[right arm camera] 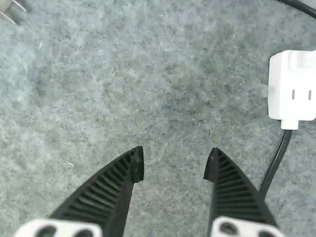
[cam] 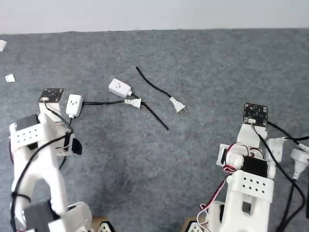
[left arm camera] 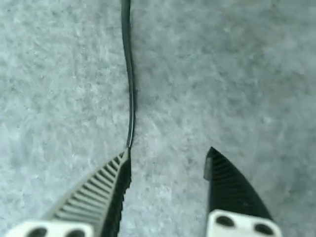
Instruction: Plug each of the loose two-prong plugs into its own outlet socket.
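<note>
Beside right arm [cam: 248,186], half-hidden socket [cam: 277,147]

Found gripper [right arm camera: 173,165] spread wide above grey carpet [right arm camera: 148,89], gripping nothing. Noted white socket [right arm camera: 292,89] near one finger, not touching, two slots facing up, black cord [right arm camera: 274,168] running from it. Spotted prongs [right arm camera: 12,11] well apart from socket.

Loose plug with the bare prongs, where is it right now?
High view: the loose plug lies mid-table, right of the nearest white outlet socket.
</note>
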